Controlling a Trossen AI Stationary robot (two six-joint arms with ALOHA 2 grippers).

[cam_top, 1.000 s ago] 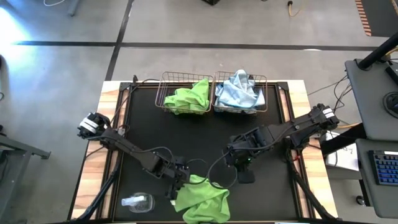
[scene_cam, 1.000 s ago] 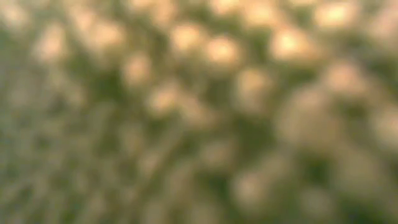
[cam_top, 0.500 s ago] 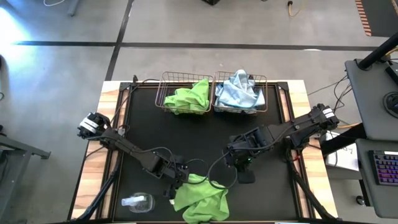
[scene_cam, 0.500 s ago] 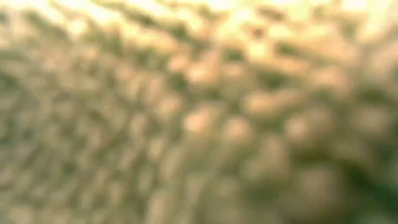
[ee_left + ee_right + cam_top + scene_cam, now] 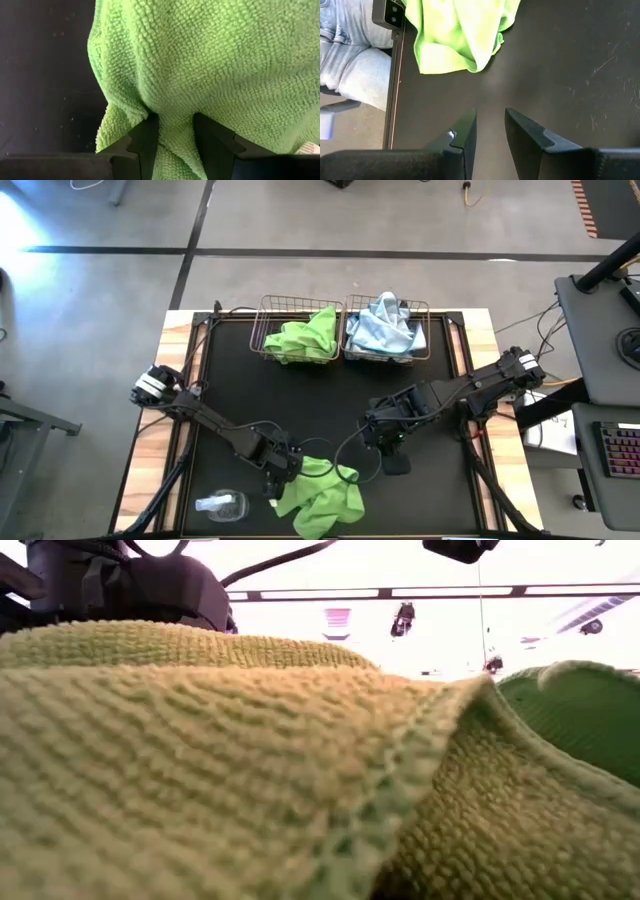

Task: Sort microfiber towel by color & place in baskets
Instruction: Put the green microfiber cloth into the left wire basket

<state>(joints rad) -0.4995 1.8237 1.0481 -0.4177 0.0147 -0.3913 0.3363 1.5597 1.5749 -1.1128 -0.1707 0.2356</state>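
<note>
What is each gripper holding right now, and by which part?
The left gripper holds nothing yet, its fingers apart on the lime green towel, at the towel's left side. The right gripper holds nothing, fingers apart over the bare mat.

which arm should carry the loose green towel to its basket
Left. Its gripper is already at the loose green towel near the table's front edge. The right gripper is open and empty over bare mat. The left basket holds green.
</note>
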